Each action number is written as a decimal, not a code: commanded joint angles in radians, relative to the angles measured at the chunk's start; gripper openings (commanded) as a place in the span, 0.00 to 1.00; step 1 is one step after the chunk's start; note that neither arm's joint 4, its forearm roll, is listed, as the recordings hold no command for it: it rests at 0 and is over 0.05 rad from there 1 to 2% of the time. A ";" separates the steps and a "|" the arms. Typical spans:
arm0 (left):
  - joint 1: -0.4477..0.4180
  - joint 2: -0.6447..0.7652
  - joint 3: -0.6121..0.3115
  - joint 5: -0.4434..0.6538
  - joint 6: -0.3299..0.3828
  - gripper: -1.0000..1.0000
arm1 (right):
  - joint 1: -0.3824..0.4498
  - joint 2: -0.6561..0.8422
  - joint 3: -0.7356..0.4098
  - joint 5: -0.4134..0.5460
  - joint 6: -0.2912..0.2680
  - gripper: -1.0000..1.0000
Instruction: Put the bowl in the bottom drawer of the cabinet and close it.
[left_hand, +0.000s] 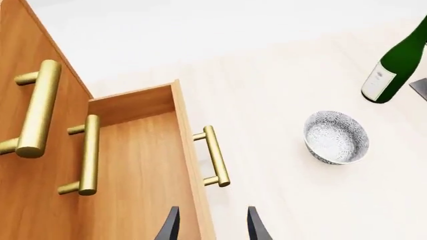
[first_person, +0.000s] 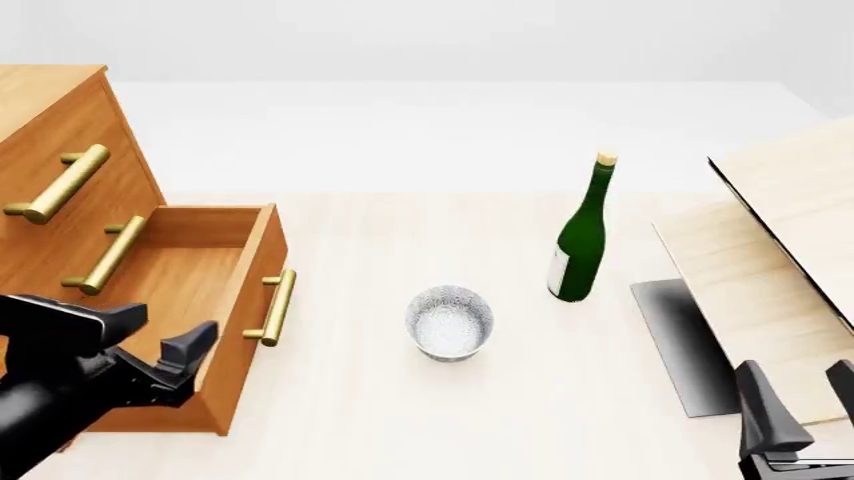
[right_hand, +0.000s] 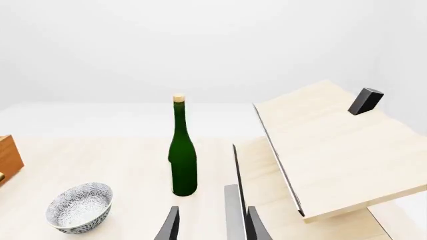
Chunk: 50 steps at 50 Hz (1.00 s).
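Fetching the bowl (first_person: 450, 322) mid-table: I bring the right pincer (first_person: 798, 412), spread and empty, from beside the tilted board; left pincer (first_person: 154, 345), also spread, guards the drawer (first_person: 187, 280).

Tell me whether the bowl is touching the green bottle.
Apart. The front view shows bare tabletop between the bowl and the green bottle; the right wrist view shows the same gap.

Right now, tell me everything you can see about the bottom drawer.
The bottom drawer is an orange-brown wooden box pulled open from the cabinet, with nothing showing inside. A brass bar handle is on its front panel. The left gripper hovers at its front corner, open. The bowl sits apart on the table.
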 joint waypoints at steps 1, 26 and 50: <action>-0.013 0.078 -0.024 0.002 -0.039 1.00 | 0.000 -0.001 0.000 0.001 0.000 1.00; 0.019 0.232 -0.031 -0.082 -0.053 1.00 | 0.000 -0.001 0.000 0.001 0.000 1.00; 0.003 0.368 -0.018 -0.150 -0.091 1.00 | 0.000 -0.001 0.000 0.001 0.000 1.00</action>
